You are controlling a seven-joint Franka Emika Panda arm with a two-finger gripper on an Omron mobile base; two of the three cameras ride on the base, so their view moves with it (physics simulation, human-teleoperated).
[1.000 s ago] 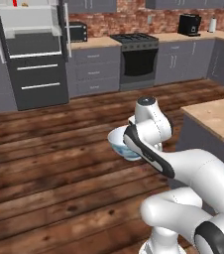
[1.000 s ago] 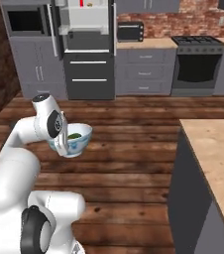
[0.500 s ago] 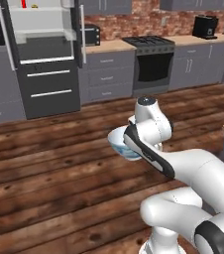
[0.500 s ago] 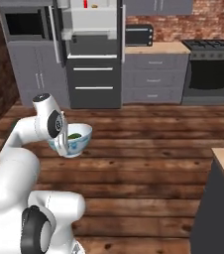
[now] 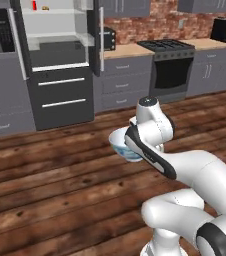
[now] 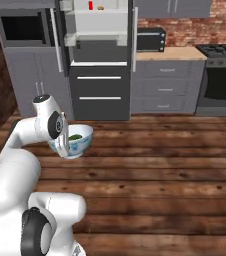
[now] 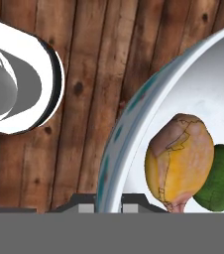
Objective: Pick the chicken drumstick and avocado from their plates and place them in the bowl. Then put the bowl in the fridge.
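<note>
1. The hand [image 7: 109,202] is shut tight on the rim of the bowl [image 7: 183,89], one finger tip on each side of the wall, at 6 o'clock in the hand view.
2. The bowl is held up in the air over the wooden floor [image 7: 109,59]. It is pale blue-white and shiny.
3. Inside the bowl lies the chicken drumstick [image 7: 179,161], golden and orange. The avocado [image 7: 222,178] sits right beside it at 3 o'clock, touching it. It is dark green and round.
4. In the right base view the hand [image 6: 64,146] grips the bowl [image 6: 80,141] at the side next to the arm. A bit of green shows over the rim there.
5. In the left base view the bowl [image 5: 121,145] peeks out at 9 o'clock from the white arm, which hides most of it.
6. The fridge [image 6: 99,60] stands well apart from the bowl, at 12 o'clock in the right base view. Its doors are open and its white inside shows. Two dark drawers with silver bars are below.
7. In the left base view the fridge [image 5: 60,65] is at 11 o'clock.
8. A dark oven [image 5: 171,75] stands at 1 o'clock in the left base view, with a wooden worktop [image 5: 122,50] between it and the fridge.
9. A black microwave [image 6: 151,40] sits on that worktop just beside the fridge.
</note>
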